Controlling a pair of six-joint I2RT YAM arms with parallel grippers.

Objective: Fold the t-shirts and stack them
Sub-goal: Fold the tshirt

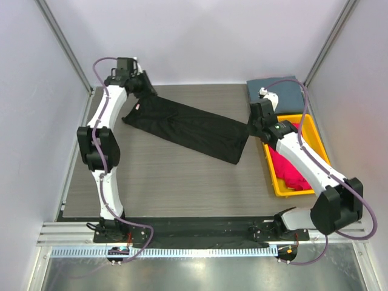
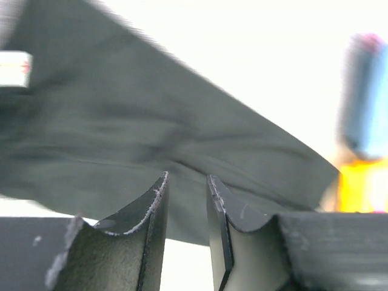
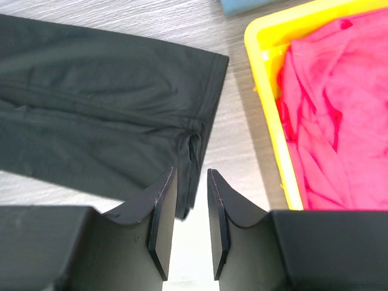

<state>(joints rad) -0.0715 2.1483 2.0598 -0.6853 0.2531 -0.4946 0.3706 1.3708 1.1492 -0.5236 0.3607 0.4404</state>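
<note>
Flanking black t-shirt [image 1: 188, 127]: right jaws narrowly parted beside hem; left jaws seemingly likewise, blurred.

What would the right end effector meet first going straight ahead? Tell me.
Probably the hem edge of the black t-shirt, directly ahead of the right end effector; depth is unclear.

Laboratory robot cell: white panels [image 1: 200, 36] on aluminium posts [image 1: 60, 42] stand just behind the left gripper [image 1: 142, 85], enclosing a wood-grain table [image 1: 170, 182].
</note>
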